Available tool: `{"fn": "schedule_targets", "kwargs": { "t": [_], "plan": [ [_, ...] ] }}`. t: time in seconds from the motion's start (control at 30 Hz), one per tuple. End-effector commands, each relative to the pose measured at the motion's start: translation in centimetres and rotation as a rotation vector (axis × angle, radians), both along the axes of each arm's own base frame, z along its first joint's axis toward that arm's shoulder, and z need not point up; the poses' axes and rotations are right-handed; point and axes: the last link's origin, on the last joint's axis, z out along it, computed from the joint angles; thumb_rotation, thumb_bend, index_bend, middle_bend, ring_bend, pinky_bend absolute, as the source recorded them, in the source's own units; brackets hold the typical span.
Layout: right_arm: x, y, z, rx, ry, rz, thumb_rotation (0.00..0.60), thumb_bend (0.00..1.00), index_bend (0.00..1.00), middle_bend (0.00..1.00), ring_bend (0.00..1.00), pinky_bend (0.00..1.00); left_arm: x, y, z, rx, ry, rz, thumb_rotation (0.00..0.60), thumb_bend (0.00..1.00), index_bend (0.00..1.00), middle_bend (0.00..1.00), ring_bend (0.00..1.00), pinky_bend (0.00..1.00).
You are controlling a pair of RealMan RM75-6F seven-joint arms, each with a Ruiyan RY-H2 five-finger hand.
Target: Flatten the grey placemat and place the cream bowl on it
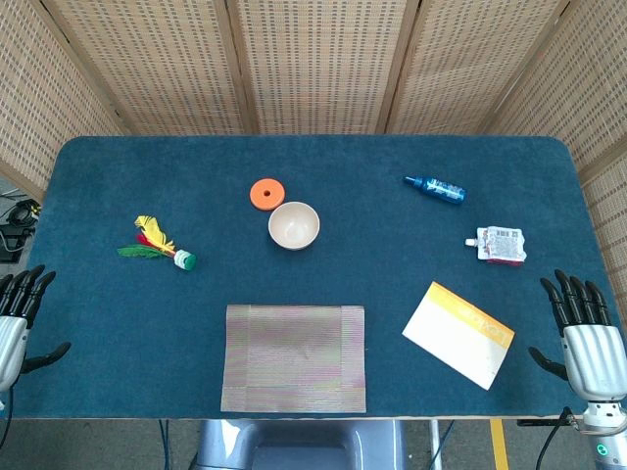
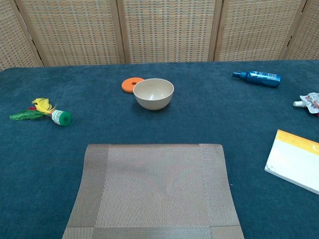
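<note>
Woven screens close off the far side of a blue table (image 1: 98, 323). At the middle of its near edge lies the grey placemat (image 1: 294, 357), seemingly already flat, its long axis parallel to that edge. Straight beyond it toward the far edge, near the table's centre, the cream bowl (image 1: 294, 225) stands upright beside an orange disc (image 1: 265, 193). Both robot hands hover empty with fingers spread at the near corners: left (image 1: 18, 313), right (image 1: 588, 338). Neither is clearly nearer the bowl.
</note>
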Motion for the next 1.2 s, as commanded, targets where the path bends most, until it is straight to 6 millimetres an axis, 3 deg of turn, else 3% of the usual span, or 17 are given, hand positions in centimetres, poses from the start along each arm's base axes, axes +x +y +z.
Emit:
{"fn": "schedule_targets", "kwargs": {
  "t": [0.03, 0.3, 0.4, 0.43, 0.5, 0.67, 0.97, 1.2],
  "plan": [
    [0.0, 0.0, 0.0, 0.000, 0.003, 0.000, 0.600, 0.00, 0.04, 0.00, 0.00, 0.00, -0.1, 0.0, -0.1, -0.003, 0.002, 0.003, 0.600, 0.00, 0.00, 0.00, 0.00, 0.00],
    [-0.2, -0.2, -0.3, 0.007, 0.006, -0.007, 0.600, 0.00, 0.04, 0.00, 0.00, 0.00, -0.1, 0.7, -0.8, -0.037, 0.007, 0.001, 0.600, 0.00, 0.00, 0.00, 0.00, 0.00],
    [-0.4, -0.4, -0.2, 0.005, 0.004, -0.020, 0.600, 0.00, 0.04, 0.00, 0.00, 0.00, 0.4, 2.3, -1.8, -0.071, 0.006, -0.029, 0.600, 0.00, 0.00, 0.00, 0.00, 0.00],
    [-0.7, -0.7, -0.1, -0.001, 0.006, -0.032, 0.600, 0.00, 0.04, 0.00, 0.00, 0.00, 2.0, 4.9, -2.9, -0.088, 0.001, -0.098, 0.600, 0.00, 0.00, 0.00, 0.00, 0.00],
    [-0.8, -0.9, 0.0, -0.004, 0.004, -0.040, 0.600, 0.00, 0.04, 0.00, 0.00, 0.00, 3.4, 8.2, -4.4, -0.124, -0.003, -0.135, 0.600, 0.00, 0.00, 0.00, 0.00, 0.00],
    [-1.0, -1.3, 0.2, -0.020, 0.010, -0.054, 0.600, 0.00, 0.04, 0.00, 0.00, 0.00, 8.4, 14.8, -8.0, -0.232, 0.025, -0.242, 0.600, 0.00, 0.00, 0.00, 0.00, 0.00],
    [-1.9, -2.2, 0.2, -0.034, 0.027, -0.100, 0.600, 0.00, 0.04, 0.00, 0.00, 0.00, 16.3, 21.5, -15.0, -0.383, 0.105, -0.338, 0.600, 0.04, 0.04, 0.00, 0.00, 0.00],
    [-2.4, -2.8, 0.2, -0.039, 0.038, -0.125, 0.600, 0.00, 0.04, 0.00, 0.00, 0.00, 19.8, 24.6, -20.2, -0.450, 0.179, -0.315, 0.600, 0.13, 0.14, 0.00, 0.00, 0.00]
  ]
}}
